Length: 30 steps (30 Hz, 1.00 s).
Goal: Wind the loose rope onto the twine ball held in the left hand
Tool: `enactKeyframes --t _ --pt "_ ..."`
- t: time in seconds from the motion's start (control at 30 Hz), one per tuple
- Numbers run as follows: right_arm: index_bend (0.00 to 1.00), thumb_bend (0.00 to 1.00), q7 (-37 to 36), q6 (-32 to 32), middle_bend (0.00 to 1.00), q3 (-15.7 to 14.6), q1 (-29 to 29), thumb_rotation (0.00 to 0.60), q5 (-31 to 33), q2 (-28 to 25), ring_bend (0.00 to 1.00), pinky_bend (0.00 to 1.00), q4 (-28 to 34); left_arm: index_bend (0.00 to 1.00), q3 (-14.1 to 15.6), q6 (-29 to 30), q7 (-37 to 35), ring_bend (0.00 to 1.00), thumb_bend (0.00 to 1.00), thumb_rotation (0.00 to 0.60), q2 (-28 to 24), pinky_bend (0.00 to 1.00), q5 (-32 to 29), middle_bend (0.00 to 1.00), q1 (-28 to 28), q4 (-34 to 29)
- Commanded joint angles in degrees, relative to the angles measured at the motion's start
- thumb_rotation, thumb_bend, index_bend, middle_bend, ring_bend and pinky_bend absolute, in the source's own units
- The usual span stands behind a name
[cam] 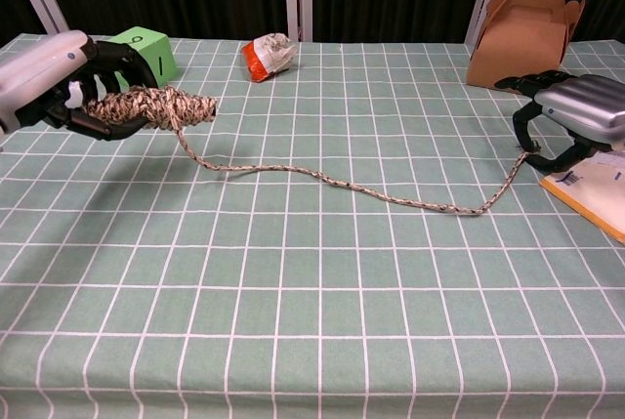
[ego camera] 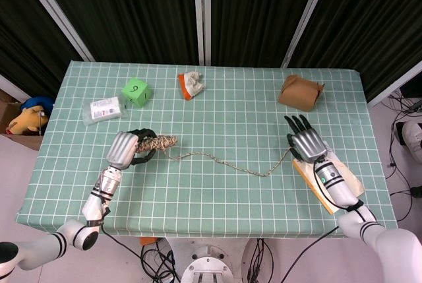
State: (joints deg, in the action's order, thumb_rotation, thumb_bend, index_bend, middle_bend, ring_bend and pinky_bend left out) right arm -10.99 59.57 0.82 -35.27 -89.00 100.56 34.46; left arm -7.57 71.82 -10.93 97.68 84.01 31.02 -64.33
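Note:
My left hand grips the mottled twine ball at the table's left, just above the cloth. From the ball a loose rope trails right across the green checked cloth. Its far end rises to my right hand. That hand arches over the end with index finger and thumb closed, pinching it.
A green die, a white packet and an orange-white crumpled bag lie at the back. A brown cardboard box stands back right. A flat yellow pad lies under my right wrist.

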Motion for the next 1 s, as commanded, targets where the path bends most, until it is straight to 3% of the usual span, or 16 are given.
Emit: enactKeyframes --t 0.03,0.57,1.0 --pt "0.65 0.34 -0.1 0.2 0.06 0.0 0.0 0.600 0.0 0.2 0.00 0.00 -0.3 0.69 0.0 -0.1 0.0 0.58 0.43 0.600 -0.1 0.67 0.0 0.67 0.0 -0.1" --pt "0.73 0.50 1.0 1.3 0.10 0.0 -0.2 0.600 -0.3 1.5 0.00 0.00 -2.9 0.69 0.1 -0.2 -0.2 0.58 0.43 0.600 -0.3 0.67 -0.2 0.67 -0.3 -0.2" --pt "0.85 0.58 -1.0 9.4 0.16 2.1 0.8 0.600 -0.2 -1.2 0.00 0.00 1.1 0.69 -0.2 0.2 -0.3 0.58 0.43 0.600 -0.8 0.67 0.0 0.67 -0.2 -1.0"
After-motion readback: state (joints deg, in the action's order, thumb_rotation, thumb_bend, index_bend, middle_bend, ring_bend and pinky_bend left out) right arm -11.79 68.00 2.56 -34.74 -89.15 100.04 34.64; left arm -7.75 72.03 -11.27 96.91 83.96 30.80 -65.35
